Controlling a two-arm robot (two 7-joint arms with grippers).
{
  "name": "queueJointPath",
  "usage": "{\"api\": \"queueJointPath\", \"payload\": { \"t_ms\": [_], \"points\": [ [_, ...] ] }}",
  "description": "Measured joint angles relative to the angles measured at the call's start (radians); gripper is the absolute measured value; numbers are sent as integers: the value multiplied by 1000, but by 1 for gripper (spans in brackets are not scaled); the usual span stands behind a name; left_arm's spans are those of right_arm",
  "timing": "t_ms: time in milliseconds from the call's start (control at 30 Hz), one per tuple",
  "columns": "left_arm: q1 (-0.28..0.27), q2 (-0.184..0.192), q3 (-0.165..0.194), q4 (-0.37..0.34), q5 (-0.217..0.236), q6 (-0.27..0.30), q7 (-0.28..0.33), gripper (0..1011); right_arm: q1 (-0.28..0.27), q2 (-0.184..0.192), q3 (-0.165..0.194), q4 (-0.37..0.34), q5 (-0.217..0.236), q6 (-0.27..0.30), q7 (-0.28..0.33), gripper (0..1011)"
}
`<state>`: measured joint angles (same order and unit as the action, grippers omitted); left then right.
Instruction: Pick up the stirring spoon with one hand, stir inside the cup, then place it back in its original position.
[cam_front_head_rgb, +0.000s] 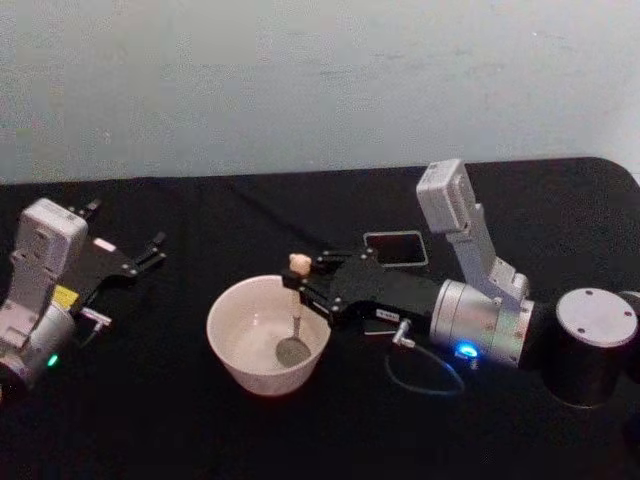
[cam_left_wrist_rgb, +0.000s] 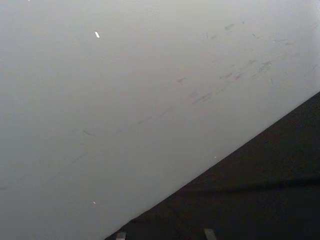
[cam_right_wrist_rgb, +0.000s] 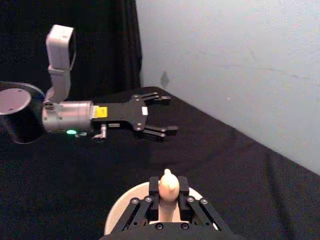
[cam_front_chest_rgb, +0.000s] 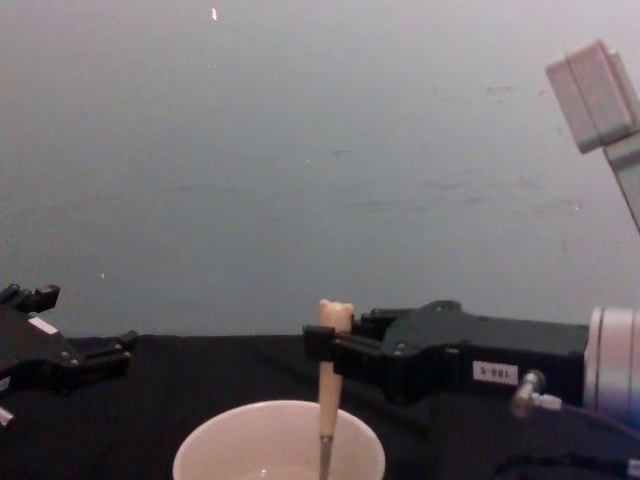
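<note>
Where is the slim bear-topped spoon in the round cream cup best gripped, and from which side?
High on the beige handle, under the bear head, sideways from the robot's right, as the right gripper does: the spoon stands upright in the cup, its silver bowl down.

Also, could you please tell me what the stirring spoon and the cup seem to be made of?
The stirring spoon, held in the cup by the right gripper: matte beige handle, maybe wood or plastic; grey bowl with a slight gleam, likely metal. Cup: cream-white, smooth with soft sheen, probably glazed ceramic, possibly plastic. The left gripper sits open, far left.
</note>
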<state>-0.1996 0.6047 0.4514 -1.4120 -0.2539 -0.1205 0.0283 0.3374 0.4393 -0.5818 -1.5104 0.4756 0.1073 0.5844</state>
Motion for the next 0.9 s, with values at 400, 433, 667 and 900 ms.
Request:
{"api": "queueJointPath", "payload": {
  "t_ms": [400, 433, 667, 900],
  "points": [
    [0, 0, 0, 0, 0, 0, 0, 1002, 11, -31, -32, 8, 9, 17, -8, 212],
    [0, 0, 0, 0, 0, 0, 0, 1001, 15, -35, -34, 12, 9, 17, -10, 212],
    [0, 0, 0, 0, 0, 0, 0, 1001, 48, -72, -47, 51, 2, 19, -28, 212],
    [0, 0, 0, 0, 0, 0, 0, 1001, 70, -98, -47, 88, -10, 17, -46, 212]
  ]
}}
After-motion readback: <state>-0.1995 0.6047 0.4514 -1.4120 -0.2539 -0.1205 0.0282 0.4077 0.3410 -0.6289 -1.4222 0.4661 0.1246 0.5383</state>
